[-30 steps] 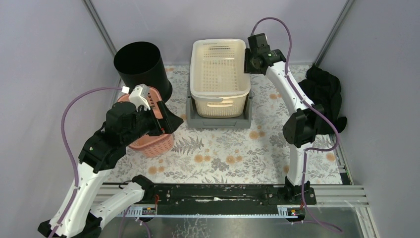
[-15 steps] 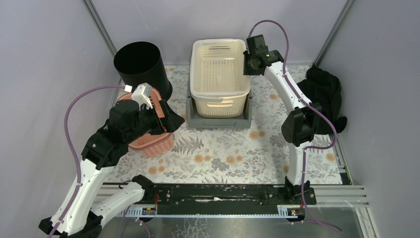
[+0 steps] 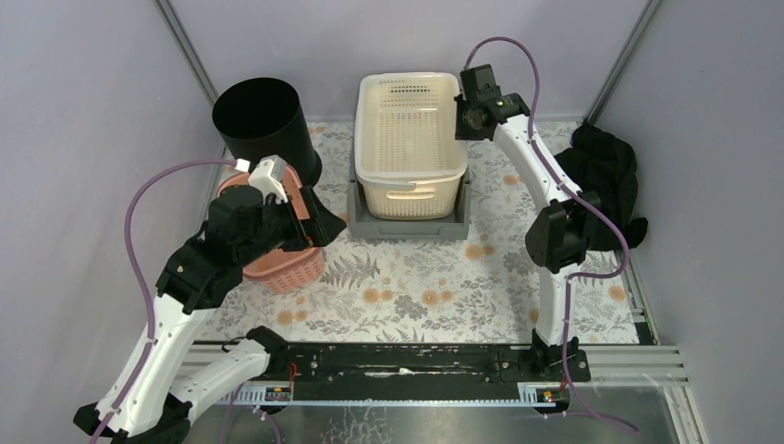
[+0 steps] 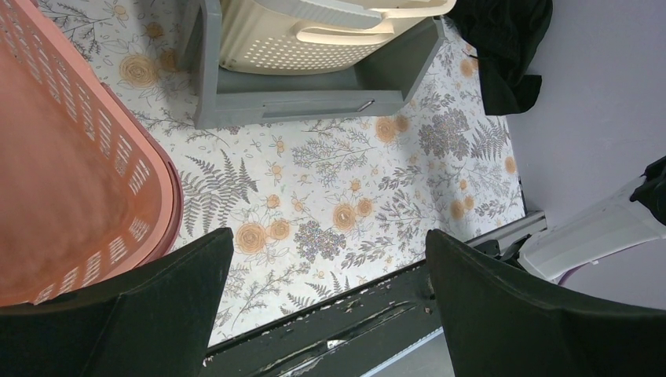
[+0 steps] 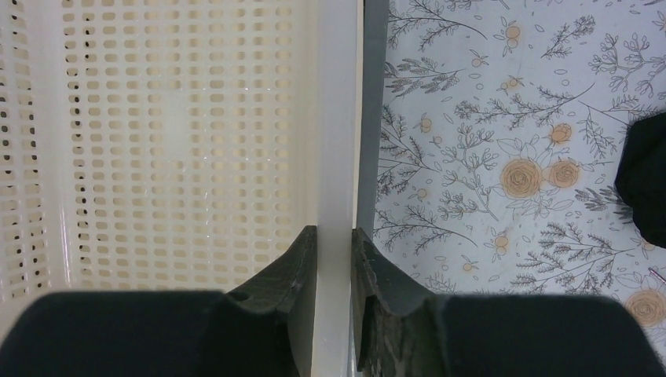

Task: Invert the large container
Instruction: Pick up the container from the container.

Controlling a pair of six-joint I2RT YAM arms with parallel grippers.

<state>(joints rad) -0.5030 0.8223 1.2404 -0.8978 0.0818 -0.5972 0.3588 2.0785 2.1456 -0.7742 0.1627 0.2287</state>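
Note:
The large container [image 3: 407, 139] is a cream perforated basket standing upright in a grey tray [image 3: 407, 227] at the back of the table. My right gripper [image 3: 459, 116] is at its right wall. In the right wrist view the right gripper [image 5: 334, 229] is shut on the container's rim [image 5: 336, 118], one finger inside the container [image 5: 173, 141] and one outside. My left gripper [image 3: 319, 227] hovers wide open beside a pink basket [image 3: 282, 268] and holds nothing. In the left wrist view the left gripper [image 4: 330, 236] frames bare floral cloth, with the container [image 4: 298, 39] far ahead.
A tall black bin [image 3: 259, 116] stands at the back left behind the pink basket [image 4: 71, 173]. A black cloth heap [image 3: 610, 180] lies at the right wall. The grey tray's edge [image 5: 373, 118] runs just outside the gripped rim. Floral table cover fills the front.
The right gripper's fingers have closed onto the container's right rim after a small shift toward it. The left arm has barely moved and its gripper stays open.

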